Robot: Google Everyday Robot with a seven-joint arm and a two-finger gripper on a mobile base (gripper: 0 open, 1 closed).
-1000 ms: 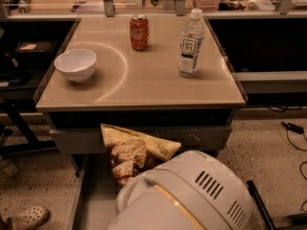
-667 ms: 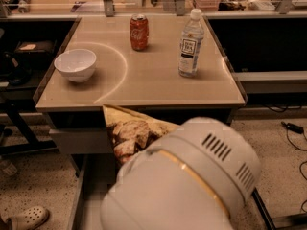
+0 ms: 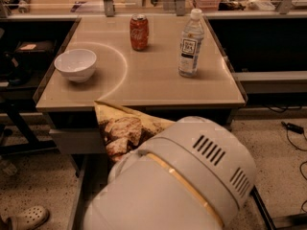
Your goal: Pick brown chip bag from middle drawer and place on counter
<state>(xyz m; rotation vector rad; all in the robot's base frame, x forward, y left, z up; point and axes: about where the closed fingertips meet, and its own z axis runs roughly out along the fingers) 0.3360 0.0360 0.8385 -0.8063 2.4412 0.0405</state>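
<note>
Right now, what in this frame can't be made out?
Camera view:
gripper: fully hidden behind the white arm housing, below the counter front edge.
brown chip bag: lower end covered by the housing, so any grasp is unseen.
middle drawer: only its left wall shows; the housing and bottom edge hide the rest.
water bottle label: too small to read.

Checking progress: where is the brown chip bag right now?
Lower centre of the camera view, the brown chip bag is just below the front edge of the counter; the hand is hidden behind the white arm housing.
</note>
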